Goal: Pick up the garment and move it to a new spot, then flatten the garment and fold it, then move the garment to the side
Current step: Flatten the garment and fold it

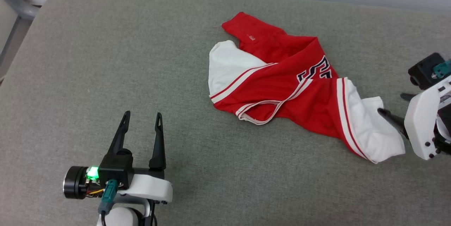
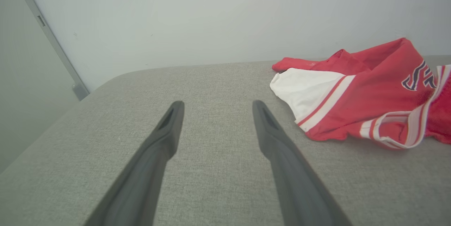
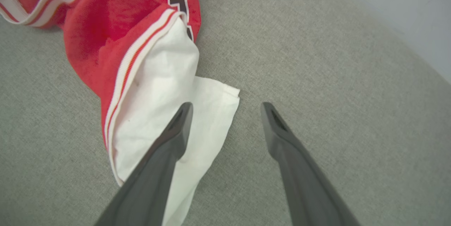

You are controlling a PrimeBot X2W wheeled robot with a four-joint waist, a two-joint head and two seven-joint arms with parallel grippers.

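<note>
Left pincer (image 1: 143, 114): mine, fingers wide apart, holding nothing, over bare grey cushion (image 1: 88, 60) | right pincer (image 3: 226, 106): mine, spread, nothing gripped, one finger over white sleeve (image 3: 158, 88) | garment (image 1: 282, 88): crumpled on cushion, toward my right, lettering partly showing.

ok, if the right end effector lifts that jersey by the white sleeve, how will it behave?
Probably floppy: the garment lies crumpled in soft folds, so it should hang limp from the white sleeve. Likely light; the fabric looks thin. Pushed, it would probably bunch on the textured cushion.
</note>
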